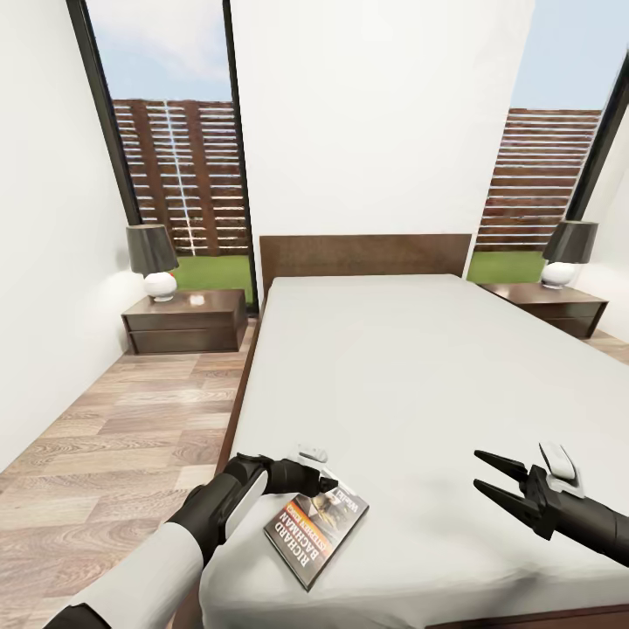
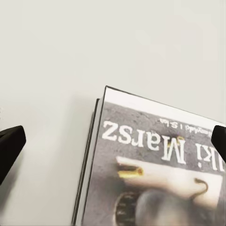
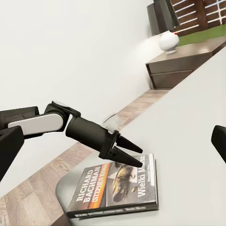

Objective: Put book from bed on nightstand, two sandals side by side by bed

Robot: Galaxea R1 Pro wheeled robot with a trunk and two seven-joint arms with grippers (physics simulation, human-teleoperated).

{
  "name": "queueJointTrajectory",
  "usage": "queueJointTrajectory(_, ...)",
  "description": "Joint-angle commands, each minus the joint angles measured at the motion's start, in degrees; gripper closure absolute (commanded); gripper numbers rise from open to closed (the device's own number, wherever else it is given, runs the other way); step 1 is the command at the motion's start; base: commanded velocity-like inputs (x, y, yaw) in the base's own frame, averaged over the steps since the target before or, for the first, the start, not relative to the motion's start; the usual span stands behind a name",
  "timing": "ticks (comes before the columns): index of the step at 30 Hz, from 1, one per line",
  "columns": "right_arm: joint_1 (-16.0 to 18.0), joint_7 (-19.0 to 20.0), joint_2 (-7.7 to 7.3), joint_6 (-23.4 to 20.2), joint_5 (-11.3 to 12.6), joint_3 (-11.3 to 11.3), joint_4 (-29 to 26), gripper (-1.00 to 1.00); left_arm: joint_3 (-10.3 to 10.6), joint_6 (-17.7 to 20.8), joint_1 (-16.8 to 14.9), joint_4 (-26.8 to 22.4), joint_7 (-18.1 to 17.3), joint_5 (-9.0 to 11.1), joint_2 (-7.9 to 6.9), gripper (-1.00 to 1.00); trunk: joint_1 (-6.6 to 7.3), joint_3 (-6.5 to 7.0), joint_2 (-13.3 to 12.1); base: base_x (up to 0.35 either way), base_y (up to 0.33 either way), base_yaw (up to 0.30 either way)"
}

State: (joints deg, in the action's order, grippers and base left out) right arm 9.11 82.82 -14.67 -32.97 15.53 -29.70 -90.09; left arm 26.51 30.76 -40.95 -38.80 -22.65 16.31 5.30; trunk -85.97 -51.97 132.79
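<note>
The book (image 1: 316,528) lies flat on the pale mattress of the bed (image 1: 376,367), near its front left corner, with its dark cover and orange band facing up. My left gripper (image 1: 329,486) hovers open just above the book's far edge. In the left wrist view its fingers (image 2: 10,147) stand wide, the left one beside the book and the right one over the cover (image 2: 155,165). The right wrist view shows that left gripper (image 3: 141,157) poised over the book (image 3: 117,186). My right gripper (image 1: 478,470) is open and empty above the mattress, to the right of the book. The sandals are out of view.
A dark nightstand (image 1: 185,321) with a lamp (image 1: 153,258) stands left of the headboard, and another nightstand (image 1: 550,306) with a lamp (image 1: 568,253) stands to the right. Wood floor (image 1: 131,419) runs between the bed's left side and the white wall.
</note>
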Motion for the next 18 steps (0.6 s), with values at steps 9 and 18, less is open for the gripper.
queueJointTrajectory(9, 0.03, 0.14, -0.01, -0.6, 0.13, -0.01, 0.0, -1.0, 0.12, 0.64, -0.01, 1.27, 0.24, 0.04, -0.02, -1.0, 0.01, -0.07, 0.02, -0.009, 0.0, 0.0)
queueJointTrajectory(18, 0.03, 0.12, -0.01, -0.6, 0.12, -0.01, 0.0, -1.0, 0.12, 0.62, -0.01, 1.27, 0.24, 0.02, -0.01, -1.0, 0.01, -0.07, 0.02, -0.024, 0.0, 0.0)
